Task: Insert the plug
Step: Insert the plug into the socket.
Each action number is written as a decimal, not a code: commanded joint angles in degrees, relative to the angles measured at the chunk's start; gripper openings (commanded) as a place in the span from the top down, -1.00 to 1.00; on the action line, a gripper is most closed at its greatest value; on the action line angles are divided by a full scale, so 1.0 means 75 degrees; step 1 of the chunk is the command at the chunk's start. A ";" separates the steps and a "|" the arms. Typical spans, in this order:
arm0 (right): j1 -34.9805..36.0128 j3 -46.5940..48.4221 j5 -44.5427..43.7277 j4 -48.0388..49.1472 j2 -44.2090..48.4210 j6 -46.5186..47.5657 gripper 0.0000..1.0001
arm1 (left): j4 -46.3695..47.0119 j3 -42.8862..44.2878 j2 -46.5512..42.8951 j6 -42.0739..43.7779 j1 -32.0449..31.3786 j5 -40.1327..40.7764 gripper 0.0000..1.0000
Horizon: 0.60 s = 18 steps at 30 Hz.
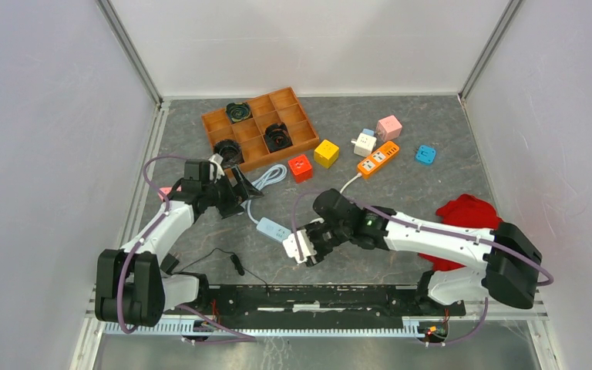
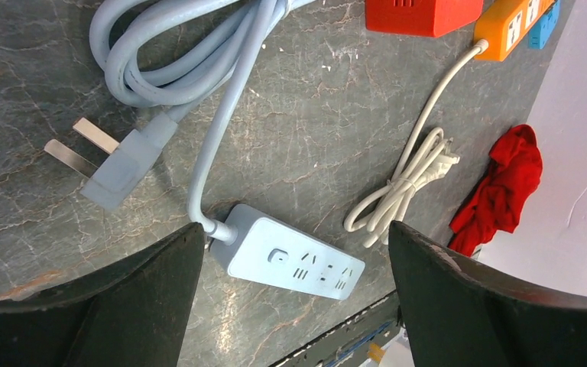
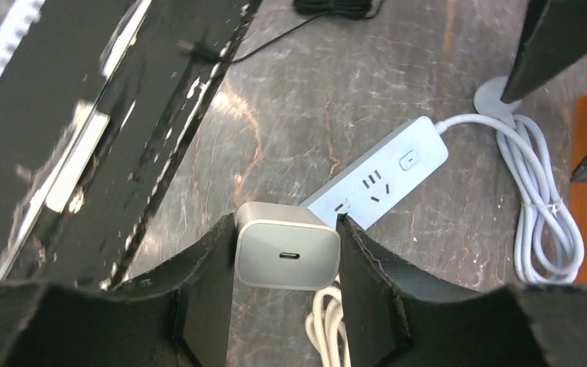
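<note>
The plug [image 3: 287,245], a white charger block with a small port on its back face, sits between the fingers of my right gripper [image 3: 287,256], which is shut on it. Just beyond the plug, the light blue power strip [image 3: 386,172] lies flat on the table with its sockets facing up. From above, the right gripper [image 1: 306,245] and plug [image 1: 299,248] hang just near-right of the strip [image 1: 272,230]. My left gripper [image 1: 231,196] is open and empty, above the table near the strip's cord. Its wrist view shows the strip [image 2: 290,256] between the wide-spread jaws.
The strip's coiled cord ends in a two-pin plug [image 2: 115,164]. A white coiled cable [image 2: 405,183] lies beside the strip. At the back are a wooden tray [image 1: 217,123], red cube [image 1: 301,167], yellow cube [image 1: 326,153], orange strip [image 1: 378,159]. Red cloth [image 1: 466,216] lies right.
</note>
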State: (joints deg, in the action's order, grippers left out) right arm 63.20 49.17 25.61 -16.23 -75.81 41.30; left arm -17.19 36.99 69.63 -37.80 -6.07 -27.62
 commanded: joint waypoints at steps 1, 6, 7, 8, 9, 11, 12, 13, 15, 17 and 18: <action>-0.0936 0.0578 0.2803 -0.1683 -0.0173 0.3294 0.28 | 0.0208 -0.0148 -0.0192 0.0215 0.0041 -0.0396 -0.90; -0.1325 0.1271 0.2831 -0.2956 -0.0887 0.4887 0.28 | 0.0310 -0.0292 -0.0280 0.0118 0.0040 -0.0499 -0.84; -0.1337 0.1378 0.2753 -0.3067 -0.1022 0.5074 0.28 | 0.0310 -0.0295 -0.0293 0.0124 0.0045 -0.0495 -0.83; -0.1376 0.1482 0.2772 -0.3223 -0.1133 0.5314 0.28 | 0.0306 -0.0308 -0.0308 0.0129 0.0039 -0.0499 -0.83; -0.1414 0.1583 0.2884 -0.3422 -0.1277 0.5588 0.28 | 0.0309 -0.0320 -0.0307 0.0130 0.0046 -0.0492 -0.83; -0.1557 0.1830 0.3166 -0.3850 -0.1562 0.6151 0.27 | 0.0312 -0.0344 -0.0304 0.0133 0.0040 -0.0473 -0.83; -0.1624 0.1914 0.3263 -0.4002 -0.1703 0.6414 0.25 | 0.0304 -0.0355 -0.0306 0.0141 0.0037 -0.0477 -0.83; -0.1702 0.1977 0.3358 -0.4159 -0.1822 0.6691 0.24 | 0.0302 -0.0369 -0.0307 0.0142 0.0034 -0.0468 -0.83; -0.1913 0.2239 0.3549 -0.4600 -0.2187 0.7454 0.25 | 0.0341 -0.0413 -0.0324 0.0133 0.0043 -0.0477 -0.84; -0.2119 0.2673 0.3840 -0.5192 -0.2618 0.8191 0.29 | 0.0392 -0.0447 -0.0350 0.0119 0.0037 -0.0510 -0.84; -0.2171 0.2951 0.3944 -0.5576 -0.2879 0.8572 0.31 | 0.0376 -0.0434 -0.0362 0.0124 0.0031 -0.0539 -0.84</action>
State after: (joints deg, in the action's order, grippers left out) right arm 49.12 64.49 47.40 -45.50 -92.62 87.50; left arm -16.12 34.13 68.53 -37.82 -6.07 -30.20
